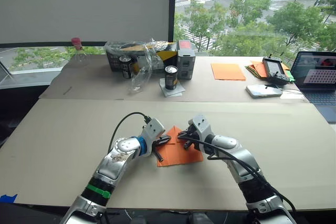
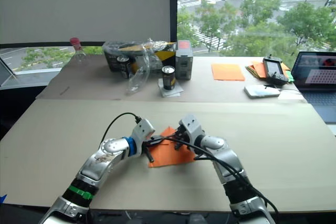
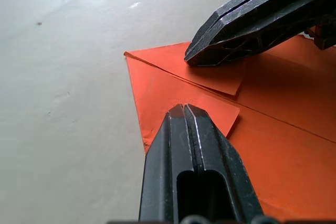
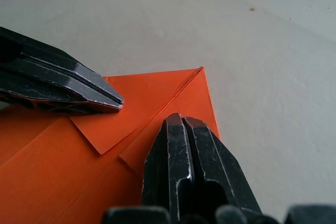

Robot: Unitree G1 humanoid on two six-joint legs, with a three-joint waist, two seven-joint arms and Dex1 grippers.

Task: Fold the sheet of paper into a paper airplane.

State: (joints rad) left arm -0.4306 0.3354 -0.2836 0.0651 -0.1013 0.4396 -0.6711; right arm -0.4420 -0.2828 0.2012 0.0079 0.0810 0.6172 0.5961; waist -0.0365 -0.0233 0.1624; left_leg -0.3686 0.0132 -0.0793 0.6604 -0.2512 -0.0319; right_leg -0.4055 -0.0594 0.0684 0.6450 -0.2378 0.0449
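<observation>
On the near middle of the bench (image 1: 63,140), the sheet of paper (image 1: 181,155) lies partly folded under both clenched, empty grippers, left gripper (image 1: 164,141) and right gripper (image 1: 183,139) (thin, light, slippery, best pinned near its folded edges).

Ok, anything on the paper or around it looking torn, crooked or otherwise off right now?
No tears on the sheet of paper. Two corner flaps fold toward the centre crease, forming a point. The left gripper and right gripper each press a flap, fingers shut. The flaps' inner edges look slightly uneven at the crease, nothing more.
</observation>
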